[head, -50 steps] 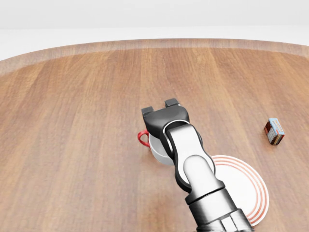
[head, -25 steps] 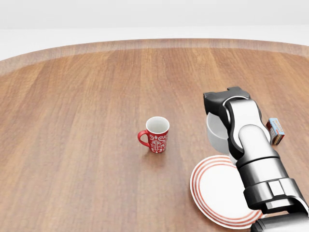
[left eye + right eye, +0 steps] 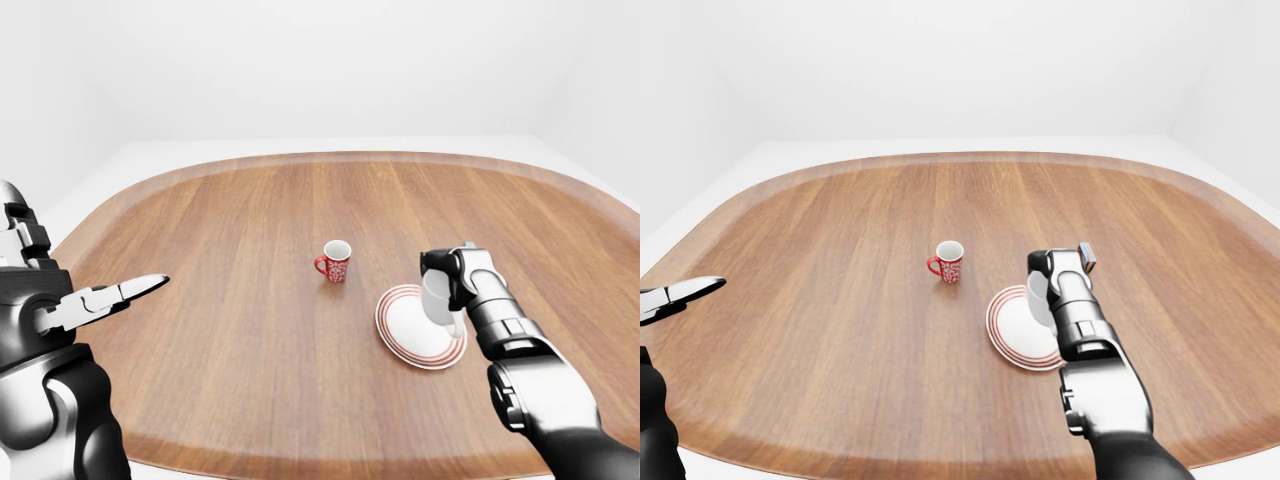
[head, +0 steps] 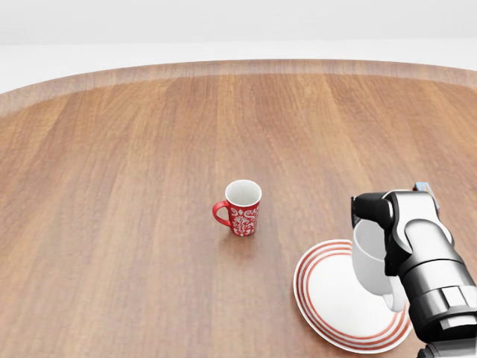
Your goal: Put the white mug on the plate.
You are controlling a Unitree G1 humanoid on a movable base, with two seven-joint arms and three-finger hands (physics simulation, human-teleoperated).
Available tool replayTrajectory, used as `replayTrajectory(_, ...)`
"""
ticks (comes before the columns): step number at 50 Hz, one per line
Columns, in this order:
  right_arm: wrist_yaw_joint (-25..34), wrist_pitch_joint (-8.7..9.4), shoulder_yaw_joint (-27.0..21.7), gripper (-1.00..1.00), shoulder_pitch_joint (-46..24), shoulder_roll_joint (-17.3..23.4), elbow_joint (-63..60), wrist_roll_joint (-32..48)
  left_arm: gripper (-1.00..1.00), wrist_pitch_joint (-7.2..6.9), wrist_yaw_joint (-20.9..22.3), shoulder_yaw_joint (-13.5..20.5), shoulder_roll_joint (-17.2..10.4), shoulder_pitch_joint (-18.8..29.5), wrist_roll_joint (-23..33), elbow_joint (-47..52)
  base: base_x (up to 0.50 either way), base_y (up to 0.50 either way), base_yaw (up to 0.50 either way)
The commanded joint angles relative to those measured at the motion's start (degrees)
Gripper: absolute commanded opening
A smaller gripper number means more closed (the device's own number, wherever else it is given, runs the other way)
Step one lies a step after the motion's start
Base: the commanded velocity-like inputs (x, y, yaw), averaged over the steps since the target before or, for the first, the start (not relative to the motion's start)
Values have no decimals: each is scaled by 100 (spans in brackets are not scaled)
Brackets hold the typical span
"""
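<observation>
Over the plate (image 4: 335, 302), right hand (image 4: 387, 224) fingers clasp the white mug (image 4: 370, 257); left hand (image 3: 100, 300) fingers spread, empty

This is a made-up room inside a computer, not a real home or kitchen. The walls (image 3: 320, 60) and floor (image 3: 90, 185) are plain white with nothing on them. A big round wooden table (image 3: 250, 330) fills the room, and it looks smooth and drawn, like in a video game.

Red patterned mug (image 4: 241, 208) upright on wooden table (image 4: 112, 186)
</observation>
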State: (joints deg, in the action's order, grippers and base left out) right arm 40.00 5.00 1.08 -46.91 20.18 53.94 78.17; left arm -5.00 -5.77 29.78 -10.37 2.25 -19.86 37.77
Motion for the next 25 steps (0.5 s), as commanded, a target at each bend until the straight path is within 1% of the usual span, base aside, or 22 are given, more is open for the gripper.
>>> replayTrajectory(1,0,0,36,-100,108,87,281,-286,100,0,4,-1,9,-6,3,-2,0,0,0)
replayTrajectory(10,0,0,93,-100,-48,10,778,-569,100,0,-1,-4,5,-2,-1,14,0,0,0)
replayTrajectory(19,0,0,220,-100,-284,-212,1425,-872,100,0,-3,-1,-9,18,-7,-15,0,0,0)
replayTrajectory(25,-155,0,303,-100,-412,-255,1542,-967,100,0,1,-28,3,4,12,-29,0,0,0)
